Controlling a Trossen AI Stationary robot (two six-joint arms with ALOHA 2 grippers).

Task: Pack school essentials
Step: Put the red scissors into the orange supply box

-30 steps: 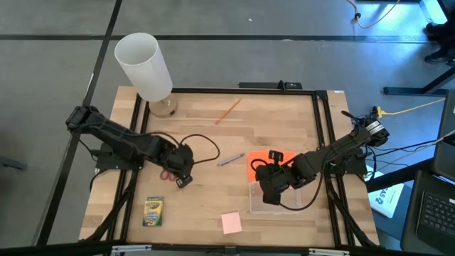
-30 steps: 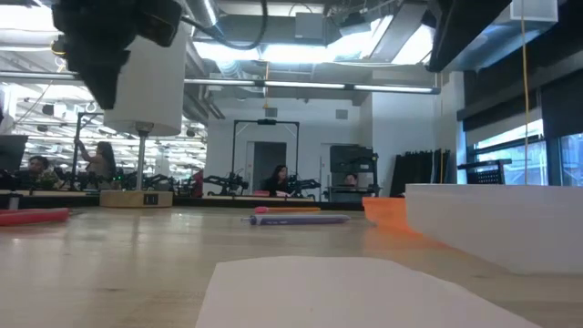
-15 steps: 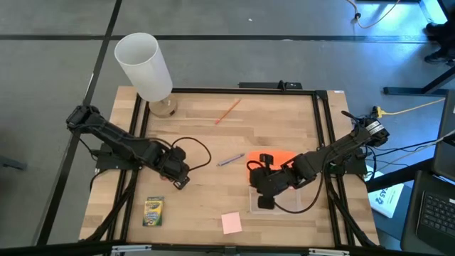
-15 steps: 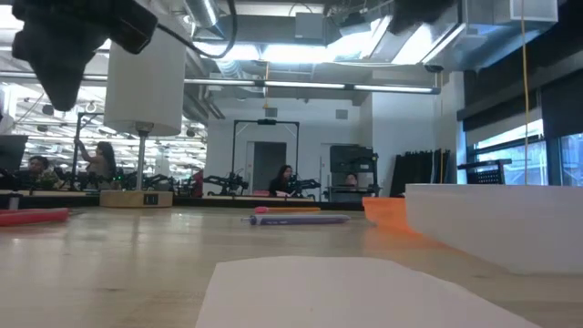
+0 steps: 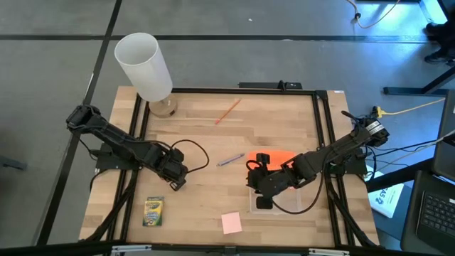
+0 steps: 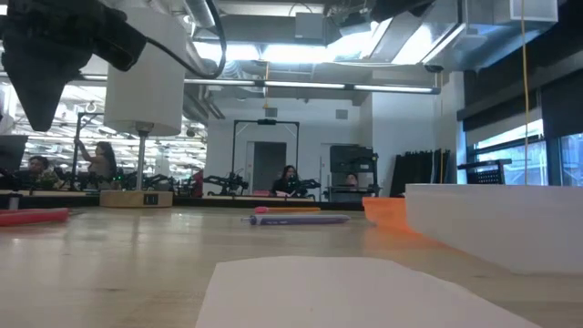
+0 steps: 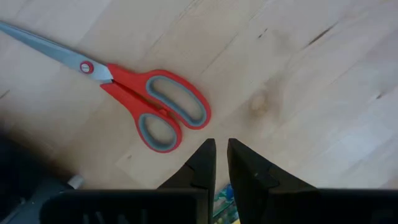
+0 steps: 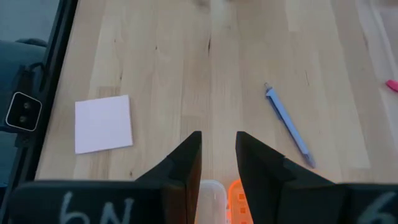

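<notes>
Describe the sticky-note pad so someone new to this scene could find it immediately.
Start at the wooden table seen from above and go to its near edge, around the middle. The sticky-note pad lies flat there, between the crayon box and the clear box. It is the only plain pink square.

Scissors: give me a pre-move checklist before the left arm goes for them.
1. Red-handled scissors lie flat and free on the table: ok.
2. Left gripper empty: ok.
3. Left gripper open enough to take the handles: not ok, its fingers stand nearly together.
4. Left gripper lined up over the scissors: not ok, it sits beside the handles.
5. Clear plastic box free to receive: not ok, the right gripper hangs at it.
6. Anything already in the box: cannot tell.
</notes>
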